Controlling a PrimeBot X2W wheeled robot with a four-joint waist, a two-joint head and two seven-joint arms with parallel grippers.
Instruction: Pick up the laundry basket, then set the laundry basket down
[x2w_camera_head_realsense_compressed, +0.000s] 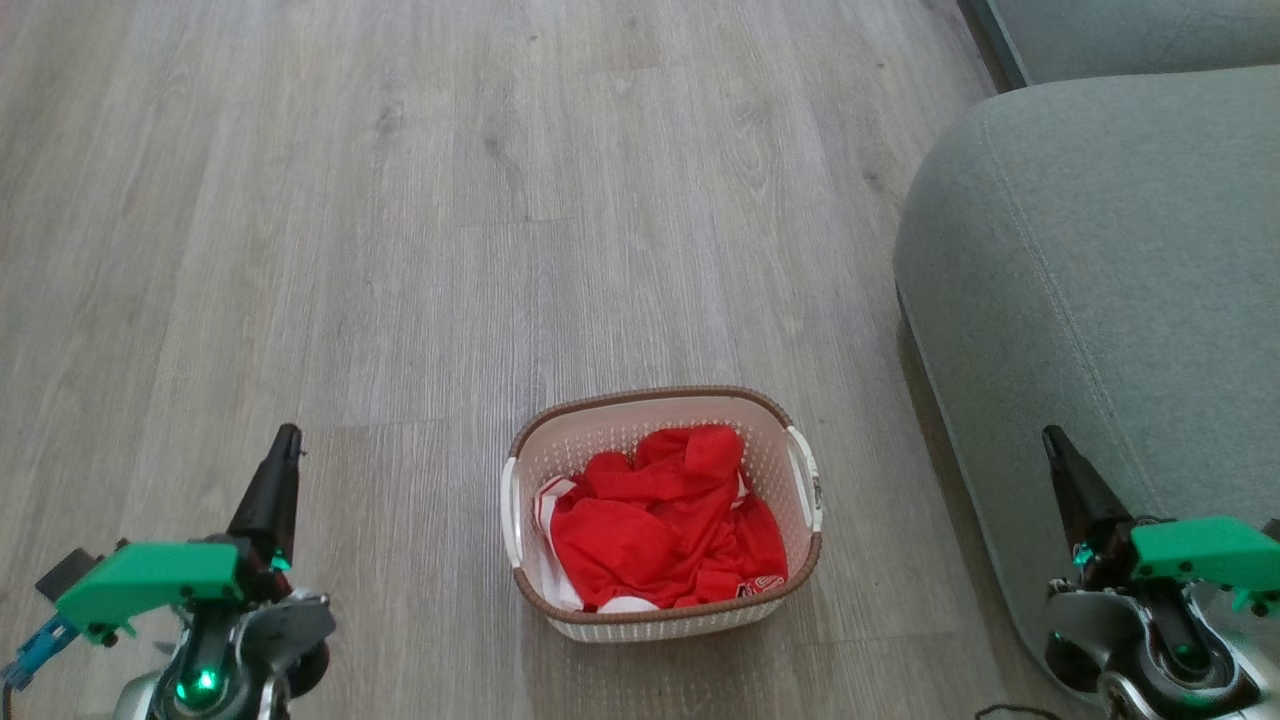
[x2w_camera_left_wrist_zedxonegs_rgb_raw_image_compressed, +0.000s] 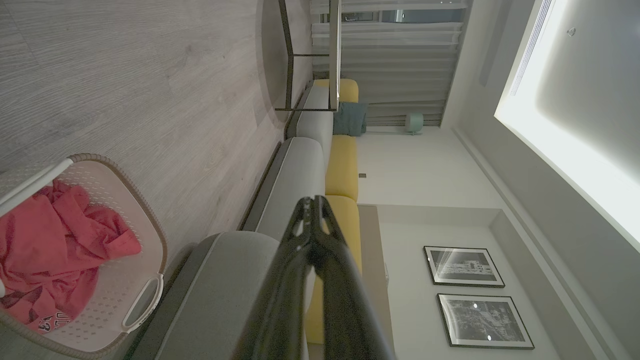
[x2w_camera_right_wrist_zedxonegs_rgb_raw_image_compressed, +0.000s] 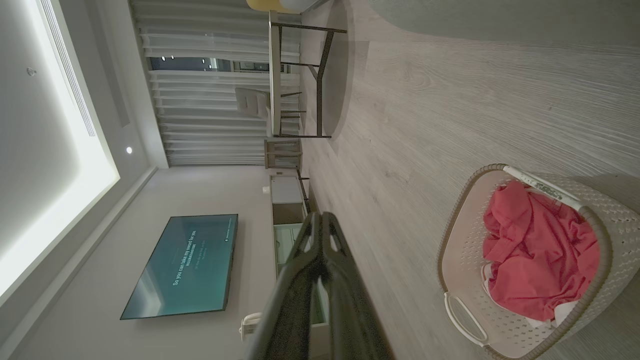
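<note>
Sitting on floor (x2w_camera_head_realsense_compressed: 400, 200), laundry basket (x2w_camera_head_realsense_compressed: 660, 622) — both jaws together, empty; right wrist view adds television (x2w_camera_right_wrist_zedxonegs_rgb_raw_image_compressed: 182, 265).

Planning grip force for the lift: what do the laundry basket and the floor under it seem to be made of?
Laundry basket: looks like moulded cream plastic, matte, walls punched with regular small holes; its brown rim looks woven, probably moulded too. Floor: grey wood-grain planks with seams, likely laminate or vinyl, low sheen.

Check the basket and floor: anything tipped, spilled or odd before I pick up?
Nothing stands out. The laundry basket sits upright on the floor, red clothing bundled inside. The left gripper and right gripper are shut, apart from it.
</note>
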